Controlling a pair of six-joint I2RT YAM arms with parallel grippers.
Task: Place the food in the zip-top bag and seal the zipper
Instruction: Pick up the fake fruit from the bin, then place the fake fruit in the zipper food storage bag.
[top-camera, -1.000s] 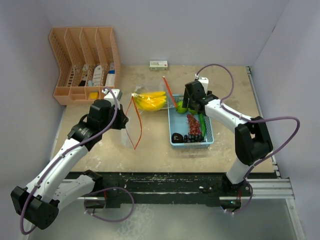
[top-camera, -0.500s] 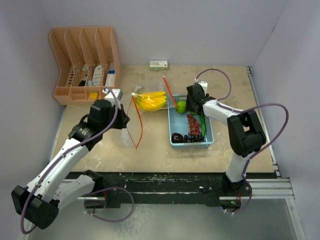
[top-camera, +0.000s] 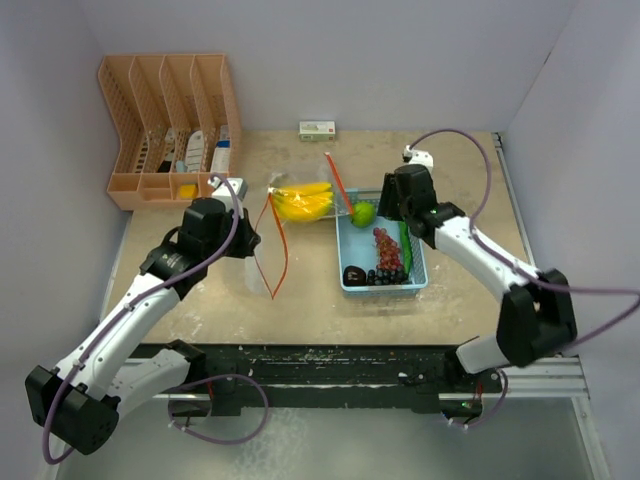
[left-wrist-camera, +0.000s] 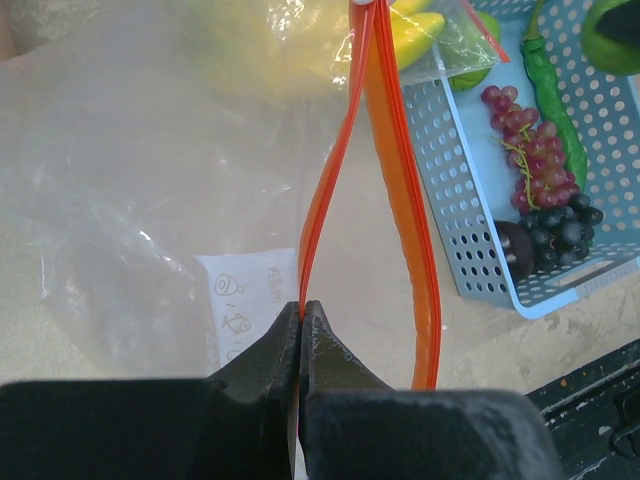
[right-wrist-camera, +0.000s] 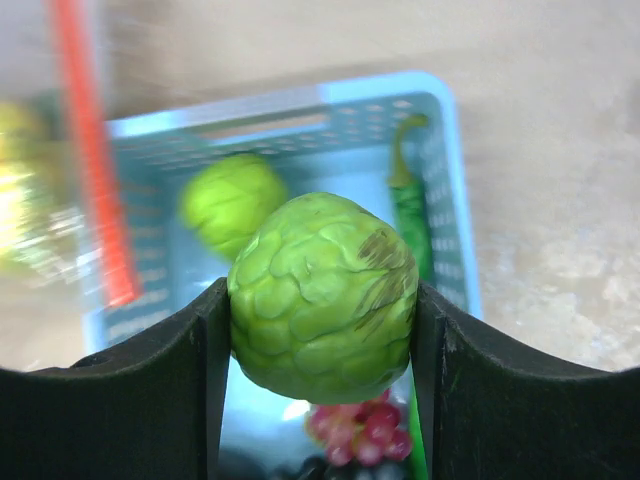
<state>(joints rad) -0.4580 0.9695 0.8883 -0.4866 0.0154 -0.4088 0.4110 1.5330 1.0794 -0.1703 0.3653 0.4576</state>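
My left gripper (top-camera: 250, 244) (left-wrist-camera: 302, 310) is shut on one orange lip of the clear zip-top bag (left-wrist-camera: 120, 200), whose mouth (top-camera: 272, 245) stands open in a narrow loop. The yellow banana bunch (top-camera: 300, 202) shows through the bag's plastic. My right gripper (top-camera: 386, 205) (right-wrist-camera: 322, 295) is shut on a round bumpy green fruit (right-wrist-camera: 320, 290), held above the light-blue basket (top-camera: 380, 288). A second green fruit (right-wrist-camera: 232, 200), red berries (top-camera: 385, 245), dark grapes (top-camera: 385, 277) and a long green chili pepper (top-camera: 404, 245) lie in the basket.
An orange desk organizer (top-camera: 170, 120) stands at the back left. A small white box (top-camera: 317, 129) lies by the back wall. A dark round item (top-camera: 353, 273) sits in the basket's near-left corner. Walls close in left, right and back.
My right gripper has risen from the basket's far side, with the green fruit in it. The left arm and bag have stayed put.
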